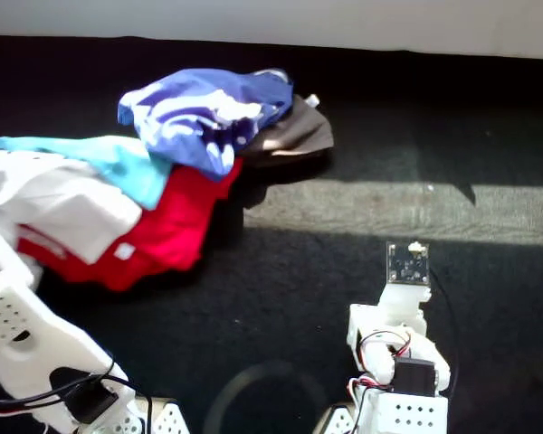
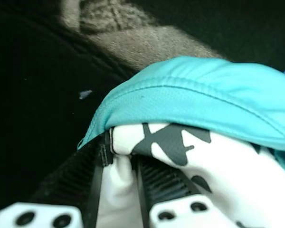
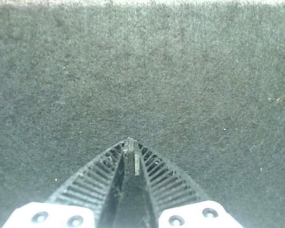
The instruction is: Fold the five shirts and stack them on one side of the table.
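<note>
**Left jaws pinched on the white shirt, right jaws closed over bare worktop**

The five shirts lie in one loose, unfolded heap on the left half of the worktop, as the high view shows it. The white shirt sits at the heap's left edge, nearest my left arm. A fold of it, white with dark print, is caught between my left jaws, which stand narrow and grip the cloth. The teal shirt drapes over the white one just past my jaw tips, its hem touching the printed fold. The red shirt spreads from under both toward the middle of the worktop. The blue shirt, blue with white patches, is bunched on top at the far side and overlaps the teal and the red. A brown shirt lies just to the right of it, partly covered by it.

My right arm stands at the near edge, well apart from the heap. Its jaws are closed tip to tip with nothing between them, over bare dark worktop. A sunlit strip crosses the worktop between that arm and the brown shirt.
</note>
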You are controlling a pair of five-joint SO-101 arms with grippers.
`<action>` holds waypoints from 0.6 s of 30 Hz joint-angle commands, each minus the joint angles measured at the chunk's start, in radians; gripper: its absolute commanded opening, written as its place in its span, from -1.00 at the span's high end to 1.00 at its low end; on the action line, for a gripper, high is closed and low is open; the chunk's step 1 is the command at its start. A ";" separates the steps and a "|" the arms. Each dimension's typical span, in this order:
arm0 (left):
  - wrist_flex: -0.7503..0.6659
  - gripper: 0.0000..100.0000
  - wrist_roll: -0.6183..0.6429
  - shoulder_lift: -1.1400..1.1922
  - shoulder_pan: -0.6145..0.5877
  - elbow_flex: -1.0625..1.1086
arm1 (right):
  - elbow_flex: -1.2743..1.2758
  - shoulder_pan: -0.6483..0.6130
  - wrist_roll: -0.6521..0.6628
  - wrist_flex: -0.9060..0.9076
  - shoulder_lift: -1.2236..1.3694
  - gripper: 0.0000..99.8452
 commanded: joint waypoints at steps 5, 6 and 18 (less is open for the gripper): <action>-0.290 0.98 -0.041 -0.018 -0.202 -0.203 | 0.117 -0.002 -0.003 0.005 0.002 0.99; -0.325 0.98 -0.041 -0.018 -0.225 -0.214 | 0.117 -0.002 -0.003 0.005 0.002 0.99; -0.385 0.98 -0.041 -0.015 -0.243 -0.038 | 0.117 -0.002 -0.003 0.005 0.002 0.99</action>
